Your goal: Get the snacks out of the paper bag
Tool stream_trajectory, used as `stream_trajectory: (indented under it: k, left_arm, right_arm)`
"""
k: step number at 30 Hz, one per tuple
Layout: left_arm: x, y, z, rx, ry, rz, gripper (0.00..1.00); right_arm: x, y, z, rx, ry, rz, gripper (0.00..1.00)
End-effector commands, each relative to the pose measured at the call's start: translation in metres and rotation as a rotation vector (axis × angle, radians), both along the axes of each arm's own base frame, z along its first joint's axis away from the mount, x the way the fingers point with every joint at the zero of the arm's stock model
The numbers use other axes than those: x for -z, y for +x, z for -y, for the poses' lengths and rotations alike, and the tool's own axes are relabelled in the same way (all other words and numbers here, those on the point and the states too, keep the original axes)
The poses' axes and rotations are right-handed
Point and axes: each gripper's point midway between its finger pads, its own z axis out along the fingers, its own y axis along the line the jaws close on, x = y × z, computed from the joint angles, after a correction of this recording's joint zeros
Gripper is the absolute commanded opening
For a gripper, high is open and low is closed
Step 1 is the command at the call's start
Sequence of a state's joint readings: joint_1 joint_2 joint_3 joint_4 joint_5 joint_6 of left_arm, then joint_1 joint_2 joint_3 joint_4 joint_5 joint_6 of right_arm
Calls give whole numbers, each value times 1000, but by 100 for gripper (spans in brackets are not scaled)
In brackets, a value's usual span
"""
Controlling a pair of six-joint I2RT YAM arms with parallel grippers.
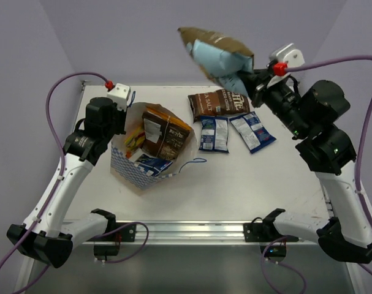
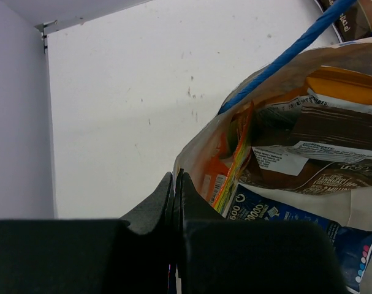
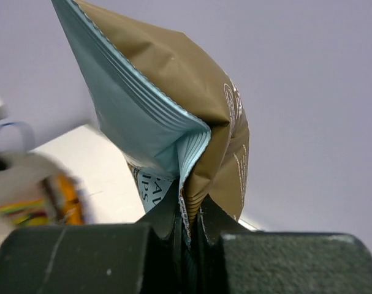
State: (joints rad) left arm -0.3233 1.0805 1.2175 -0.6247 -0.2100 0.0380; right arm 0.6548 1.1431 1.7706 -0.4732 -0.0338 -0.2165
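The checkered paper bag (image 1: 132, 173) lies open on the table's left half. Inside it show a brown chip bag (image 1: 165, 133), a small blue packet (image 1: 152, 164) and a red-yellow packet (image 1: 135, 140). My left gripper (image 1: 125, 115) is shut on the bag's left rim (image 2: 192, 153). The left wrist view shows the orange bag (image 2: 348, 86), the brown chip bag (image 2: 333, 131), the blue packet (image 2: 296, 217) and the red-yellow packet (image 2: 233, 164) inside. My right gripper (image 1: 257, 76) is shut on a brown and light-blue chip bag (image 1: 217, 54), holding it high in the air (image 3: 167, 110).
A brown chip bag (image 1: 217, 102) and two blue packets (image 1: 214, 133) (image 1: 253, 130) lie on the white table behind and right of the paper bag. A blue cord handle (image 1: 195, 162) trails from the bag's mouth. Walls close the back and sides.
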Motion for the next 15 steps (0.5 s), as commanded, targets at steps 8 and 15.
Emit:
stream_trajectory:
  k: [8,15]
  left_arm:
    - [-47,9,6,-3,-76,144,0]
    - [-52,3,11,30,-96,154,0]
  right_arm:
    - [94,195,153,861,113,-169,0]
    - [208,301,221,1221,-65,-285,0]
